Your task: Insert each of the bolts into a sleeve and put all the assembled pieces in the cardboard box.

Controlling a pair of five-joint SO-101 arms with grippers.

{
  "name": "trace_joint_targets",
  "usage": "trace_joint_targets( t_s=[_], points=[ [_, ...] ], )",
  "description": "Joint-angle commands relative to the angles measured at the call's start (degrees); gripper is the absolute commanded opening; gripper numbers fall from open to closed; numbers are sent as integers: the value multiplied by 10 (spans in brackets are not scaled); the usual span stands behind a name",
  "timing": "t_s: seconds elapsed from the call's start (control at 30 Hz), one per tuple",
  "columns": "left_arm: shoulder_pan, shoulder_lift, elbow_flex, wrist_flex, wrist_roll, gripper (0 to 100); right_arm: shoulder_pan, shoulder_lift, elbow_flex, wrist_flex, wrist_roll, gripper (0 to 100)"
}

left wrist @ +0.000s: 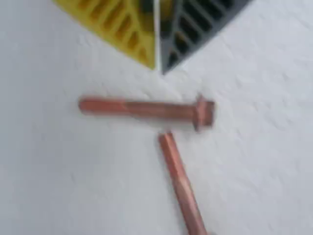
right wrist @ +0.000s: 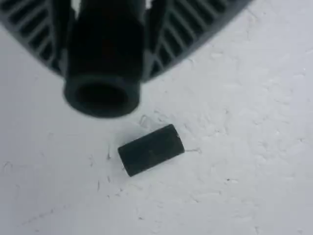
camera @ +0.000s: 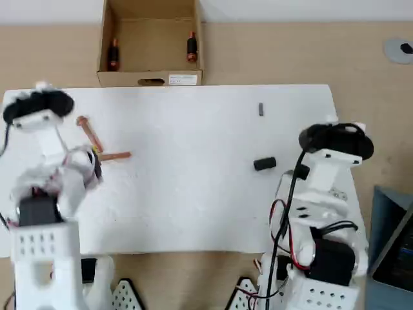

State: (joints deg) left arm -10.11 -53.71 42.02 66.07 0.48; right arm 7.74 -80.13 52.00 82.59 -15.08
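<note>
The high camera looks straight down on the worktop (camera: pixel 361 58), with the arm bases (camera: pixel 39 258) at the near edge and the cardboard box (camera: pixel 150 79) at the far one. The left wrist camera looks closely past the left end effector (left wrist: pixel 157 61) at two copper bolts (left wrist: pixel 146 110), which the high view shares. The right wrist camera, equally close, looks past the right end effector (right wrist: pixel 105 63) and its held sleeve (right wrist: pixel 102 93) at a loose sleeve (right wrist: pixel 150 149), likewise shared.

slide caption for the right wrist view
Right hand grips one black sleeve; a loose sleeve lies on the white mat.
</note>
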Motion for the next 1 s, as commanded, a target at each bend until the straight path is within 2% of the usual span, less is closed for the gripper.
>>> trace_joint_targets(
  t_s=[0.0, 0.1, 0.27, 0.53, 0.77, 0.97],
  points=[
    [-25, 118, -90, -34, -8, 6, 9, -18, 5, -18, 2, 9],
    [-30, 209, -147, -17, -39, 6, 9, -27, 7, -26, 2, 9],
    [-28, 363, -229, -12, -29, 6, 9, -39, 11, -40, -20, 9],
    [-30, 581, -443, 111, -30, 7, 9, -40, 11, -40, -73, 9],
    [-55, 749, -628, 165, -33, 8, 8, -40, 11, -40, -88, 9],
    [-67, 864, -753, 212, -33, 95, 8, -40, 11, -39, -88, 9]
  ],
)
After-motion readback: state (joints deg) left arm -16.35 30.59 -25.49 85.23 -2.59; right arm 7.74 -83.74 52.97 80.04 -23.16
